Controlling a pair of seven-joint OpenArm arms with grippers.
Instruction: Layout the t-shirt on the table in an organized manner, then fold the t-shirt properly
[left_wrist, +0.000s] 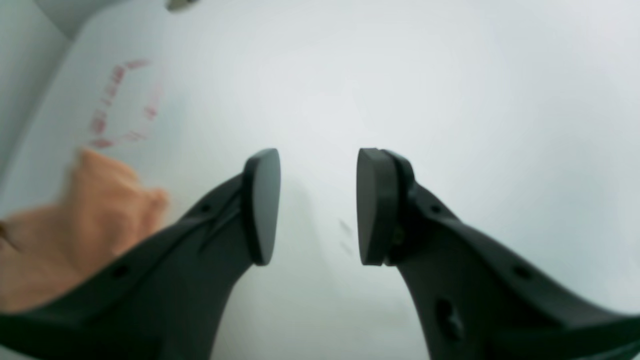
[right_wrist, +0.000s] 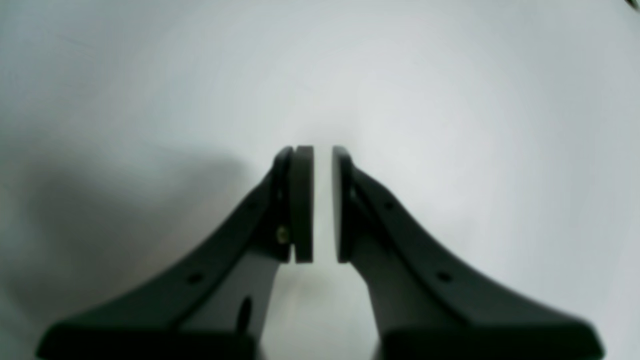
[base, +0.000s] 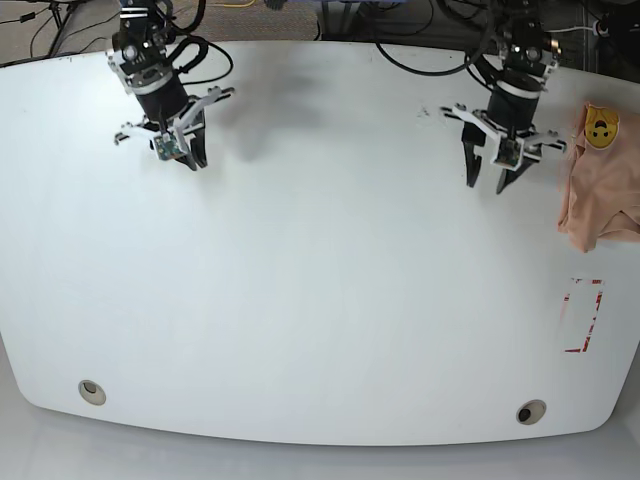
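Observation:
The pale peach t-shirt (base: 600, 190) lies folded at the table's right edge, its yellow smiley print (base: 600, 127) facing up. In the left wrist view the t-shirt (left_wrist: 75, 215) shows at lower left, blurred. My left gripper (base: 487, 185) hangs over bare table (base: 320, 280) just left of the shirt, apart from it; in its wrist view the left gripper (left_wrist: 317, 205) is open and empty. My right gripper (base: 195, 163) is at the far left back of the table. In its wrist view the right gripper (right_wrist: 322, 205) is almost closed, with a thin gap, holding nothing.
A red tape outline (base: 583, 315) marks the table in front of the shirt and also shows in the left wrist view (left_wrist: 125, 100). Two grey grommets (base: 91, 391) (base: 530, 411) sit near the front edge. Cables run along the back edge.

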